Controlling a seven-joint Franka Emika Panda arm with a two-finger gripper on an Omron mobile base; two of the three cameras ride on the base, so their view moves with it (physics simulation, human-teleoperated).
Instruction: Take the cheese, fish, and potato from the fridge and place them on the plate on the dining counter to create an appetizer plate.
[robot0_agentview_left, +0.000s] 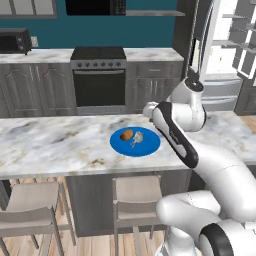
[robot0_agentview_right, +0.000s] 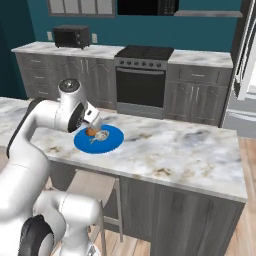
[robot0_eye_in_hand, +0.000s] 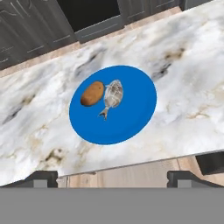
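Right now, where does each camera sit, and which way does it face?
Left base view: behind the arm's left, facing the dining counter, stove beyond; arm rises lower right.
Right base view: behind its right, same counter; arm lower left.
Hand view: above the counter, looking down on the plate; open tool tips at bottom.
All share the plate with potato and fish.

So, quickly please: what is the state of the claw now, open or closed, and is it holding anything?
Claw: open and empty, above the plate, where the potato and fish lie.
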